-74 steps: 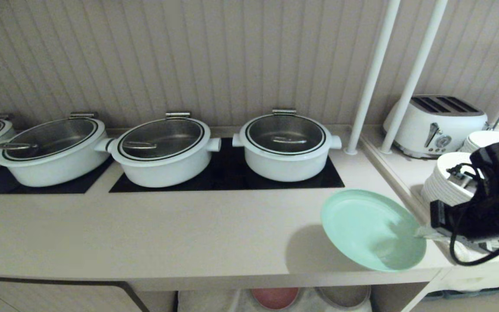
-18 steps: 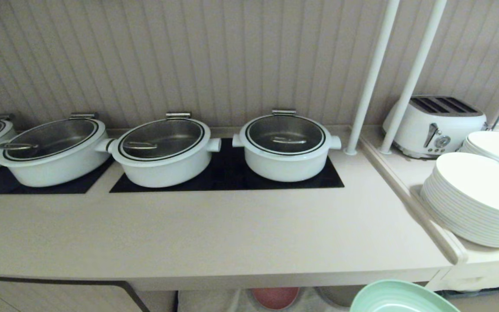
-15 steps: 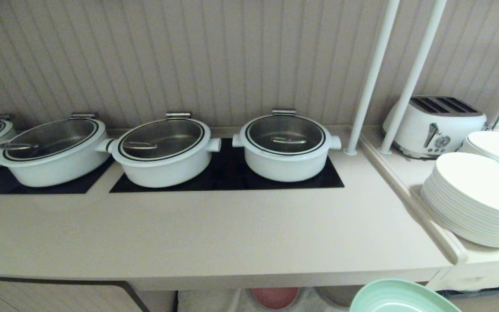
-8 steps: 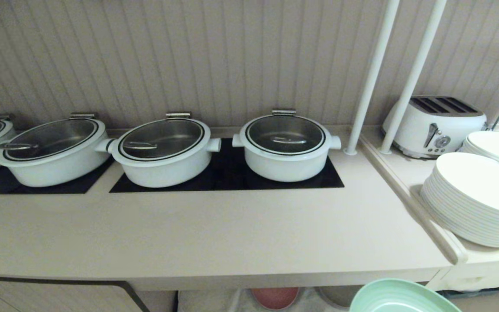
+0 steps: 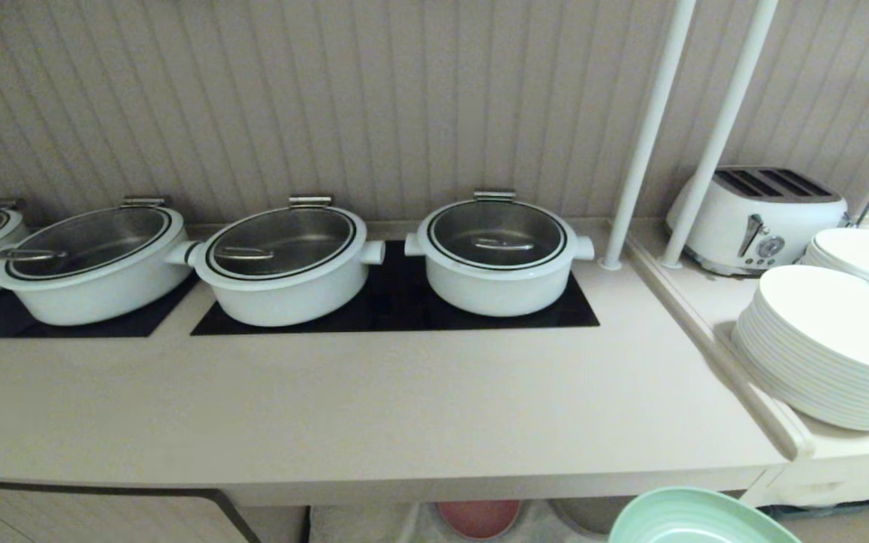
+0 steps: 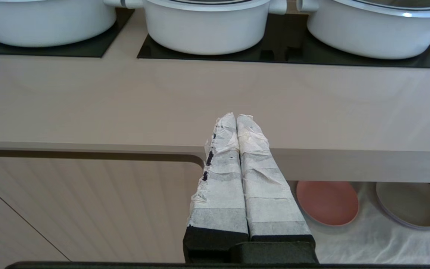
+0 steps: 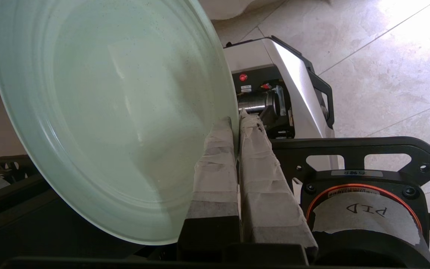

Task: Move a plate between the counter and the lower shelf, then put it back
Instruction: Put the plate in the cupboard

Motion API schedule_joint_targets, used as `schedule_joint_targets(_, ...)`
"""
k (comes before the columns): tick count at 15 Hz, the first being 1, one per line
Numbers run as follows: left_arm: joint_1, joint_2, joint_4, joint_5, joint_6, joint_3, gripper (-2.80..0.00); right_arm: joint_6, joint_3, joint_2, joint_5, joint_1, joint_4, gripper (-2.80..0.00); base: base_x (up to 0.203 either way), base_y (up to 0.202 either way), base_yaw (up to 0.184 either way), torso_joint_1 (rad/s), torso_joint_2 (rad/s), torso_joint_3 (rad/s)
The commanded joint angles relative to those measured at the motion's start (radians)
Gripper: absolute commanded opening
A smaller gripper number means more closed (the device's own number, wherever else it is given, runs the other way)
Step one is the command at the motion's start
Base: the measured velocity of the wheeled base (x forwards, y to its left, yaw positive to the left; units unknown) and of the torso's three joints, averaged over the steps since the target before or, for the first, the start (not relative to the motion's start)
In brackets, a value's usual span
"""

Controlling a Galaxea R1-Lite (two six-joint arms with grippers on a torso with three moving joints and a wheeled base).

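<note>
**Mint plate held by its rim below the table edge**

The right hand [image 7: 236, 125] is clamped on the rim of the mint-green plate [image 7: 110, 112], one tape-wrapped finger [image 7: 215, 168] on the inner face and the other behind it. The plate stands tilted, nearly on edge, its hollow face turned toward the wrist camera, with the robot's base and a pale tiled floor [image 7: 379, 67] behind it. In the head view only the plate's upper arc [image 5: 698, 519] shows at the near right, lower than the front edge of the table [image 5: 374, 422] and clear of it; the hand itself is out of that view.

The left hand [image 6: 236, 118] is held level in front of the table edge, its two paper-taped fingers pressed together and holding nothing.

The plate looks like matte plastic, round and shallow, with faint concentric steps up to a low rim. The table is smooth pale beige with a thick front edge and inset black glass panels [image 5: 397, 309] carrying round white pots [image 5: 498, 256] with steel-and-glass lids. Under it, the lower shelf [image 6: 371, 239] is lined with wrinkled white cloth; a pink plate [image 6: 327, 202] and a beige plate [image 6: 411, 203] lie there side by side. To the right, stacked white plates [image 5: 834, 347] and a white toaster [image 5: 759, 215] sit on a side ledge.
</note>
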Motion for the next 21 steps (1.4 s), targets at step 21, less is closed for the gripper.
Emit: schedule_joint_targets(21,0.0,0.0,0.0,0.0,0.001,0.0,-2.8,0.0,-0.003,0.004,0.004,0.002,0.003,-2.8,0.0,0.114,-0.001,0.001,0.0,0.001)
